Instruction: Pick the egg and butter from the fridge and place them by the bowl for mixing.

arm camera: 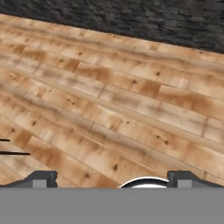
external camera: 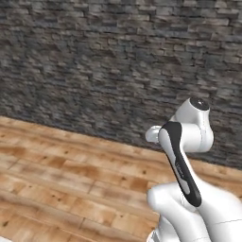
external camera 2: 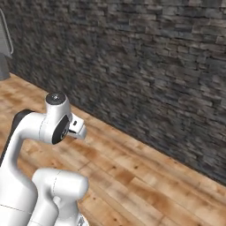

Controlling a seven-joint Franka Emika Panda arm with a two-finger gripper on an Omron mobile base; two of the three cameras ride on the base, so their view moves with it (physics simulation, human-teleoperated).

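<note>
The gripper is seen at the bottom of the hand view, jaws spread wide, nothing held, above the wooden floor. A stone wall stands behind. No readable writing is found.

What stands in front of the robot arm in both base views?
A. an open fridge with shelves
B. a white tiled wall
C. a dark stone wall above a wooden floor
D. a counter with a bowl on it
C: behind the arm rises a dark stone wall, and a wooden floor runs to its foot.
</note>
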